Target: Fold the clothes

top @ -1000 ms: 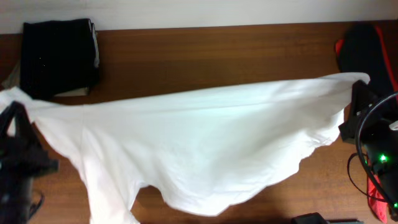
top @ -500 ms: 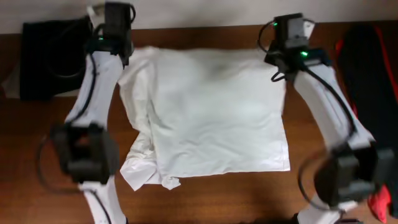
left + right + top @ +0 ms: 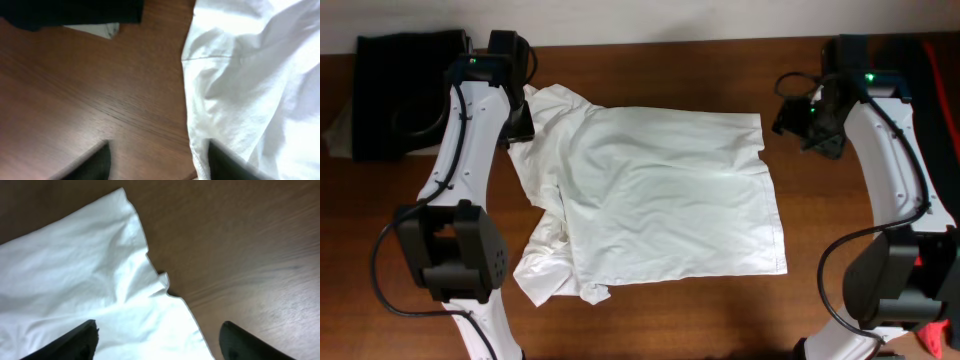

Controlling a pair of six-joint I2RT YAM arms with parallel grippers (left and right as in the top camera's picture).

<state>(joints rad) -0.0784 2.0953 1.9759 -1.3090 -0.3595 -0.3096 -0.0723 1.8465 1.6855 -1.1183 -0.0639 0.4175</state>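
Note:
The white garment (image 3: 660, 200) lies folded over in the middle of the table, with a rumpled sleeve bunched at its lower left (image 3: 555, 270). My left gripper (image 3: 517, 122) stands open at its upper left corner. In the left wrist view the gripper (image 3: 160, 161) spans bare wood, its right finger (image 3: 227, 165) over the white hem (image 3: 240, 90). My right gripper (image 3: 792, 115) hovers open beside the upper right corner. In the right wrist view it (image 3: 160, 337) straddles the cloth's edge (image 3: 90, 275) and holds nothing.
A folded black garment (image 3: 410, 90) lies at the back left, also at the top of the left wrist view (image 3: 75, 10). A black and red garment (image 3: 940, 75) lies at the far right edge. Brown tabletop (image 3: 650, 320) shows along the front.
The white garment was stretched between both shut grippers; it now lies folded over on the table. Both grippers have let go, opened and drawn back to its upper corners.

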